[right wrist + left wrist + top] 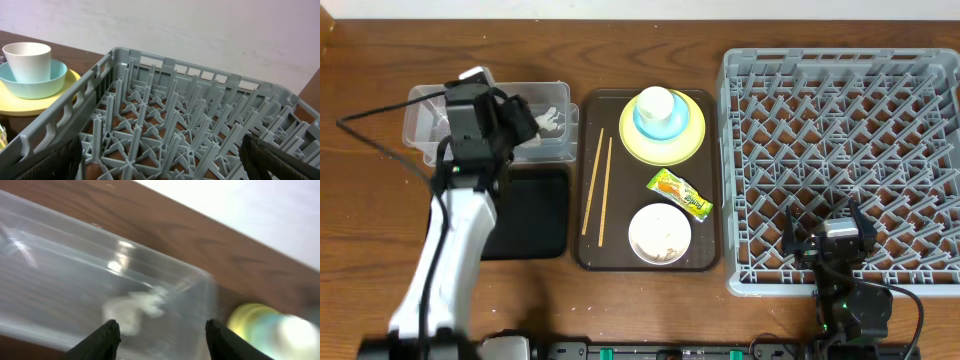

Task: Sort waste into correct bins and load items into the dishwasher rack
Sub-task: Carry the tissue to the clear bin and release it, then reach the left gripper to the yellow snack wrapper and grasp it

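Lying crumpled, the white napkin [135, 307] sits inside the clear tub [420, 100], just below the left claw [162, 330], part open and empty. The right claw [825, 222], wide and likewise empty, hovers over the grey dishwasher rack [840, 62].

Overhead looks straight down — both wrist views sit low, sharing the yellow plate [25, 106].

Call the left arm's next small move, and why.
Probably rise from the clear tub and swing toward the snack wrapper. The left gripper hangs open and empty over the tub, the napkin already lies inside it, and the wrapper lies unsorted on the brown tray.
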